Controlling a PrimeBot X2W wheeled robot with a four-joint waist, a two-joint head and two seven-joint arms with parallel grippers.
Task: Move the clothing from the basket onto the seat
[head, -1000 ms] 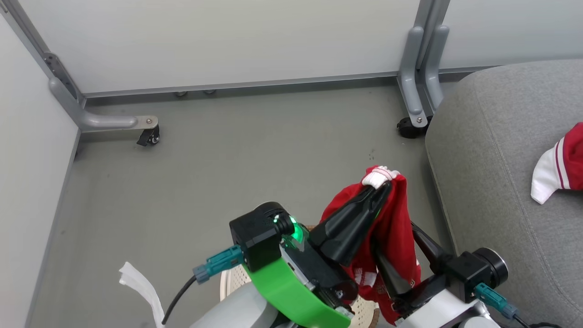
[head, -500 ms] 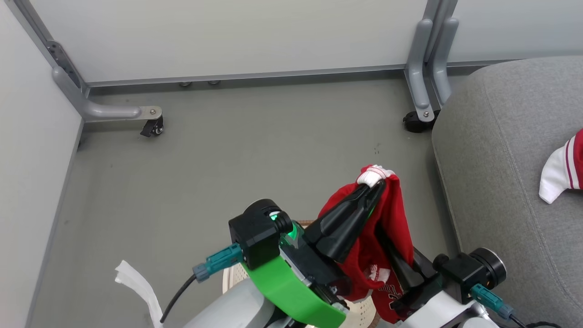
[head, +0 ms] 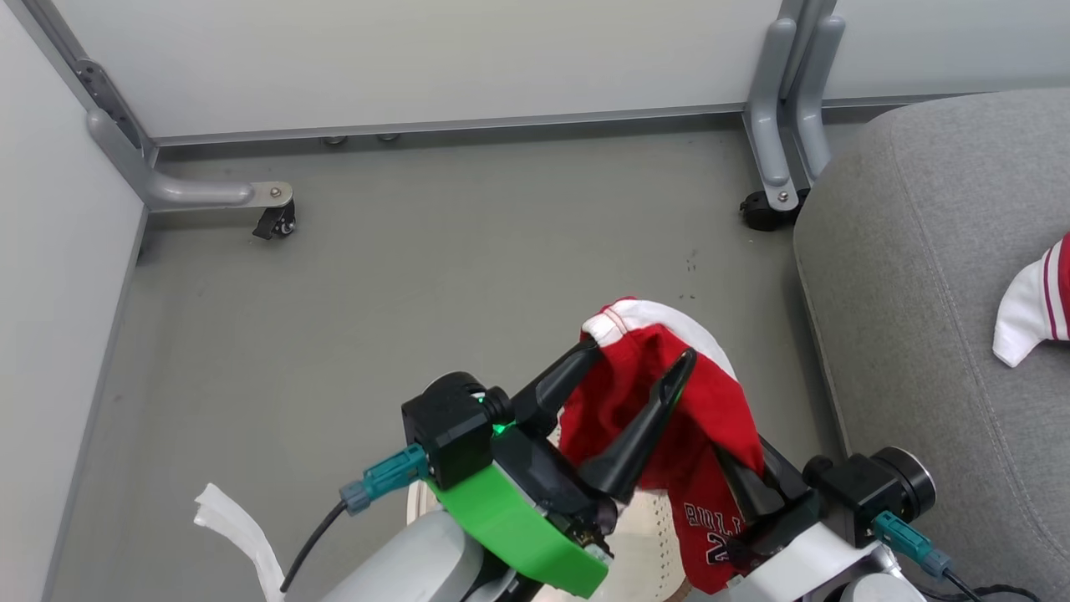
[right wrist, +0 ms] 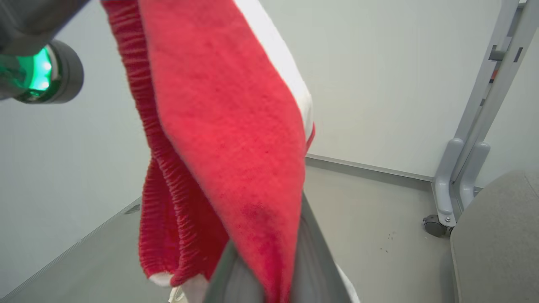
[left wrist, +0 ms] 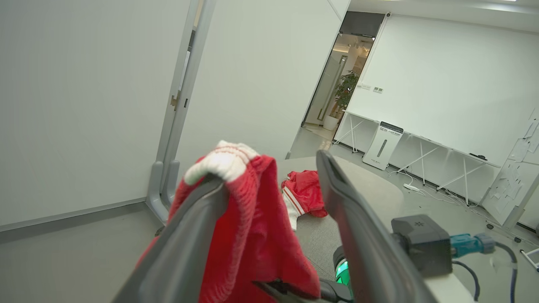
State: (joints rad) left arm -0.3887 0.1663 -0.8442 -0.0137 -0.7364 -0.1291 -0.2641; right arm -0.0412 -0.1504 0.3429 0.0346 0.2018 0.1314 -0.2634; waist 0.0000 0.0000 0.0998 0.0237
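A red garment (head: 669,418) with a white cuff and white lettering hangs above the floor, just left of the seat (head: 928,276). My left gripper (head: 635,359) is open; the cloth is draped over its left finger (left wrist: 189,235) and sags between both fingers. My right gripper (head: 740,481) is shut on the garment's lower right part, and in the right wrist view red cloth (right wrist: 227,126) rises from its closed fingers (right wrist: 311,269). The cream basket (head: 639,539) shows below my arms. A second red and white garment (head: 1036,309) lies on the grey seat (left wrist: 370,185).
White partition panels on grey castor feet (head: 773,201) stand behind and to the left. Grey floor (head: 418,293) spreads between them and the seat. A white strip (head: 238,531) hangs by my left arm's cable at lower left.
My right gripper closed on the garment's lower part, then my left gripper opened. The cloth has spread out and now lies over the left finger. The camera shifted slightly.
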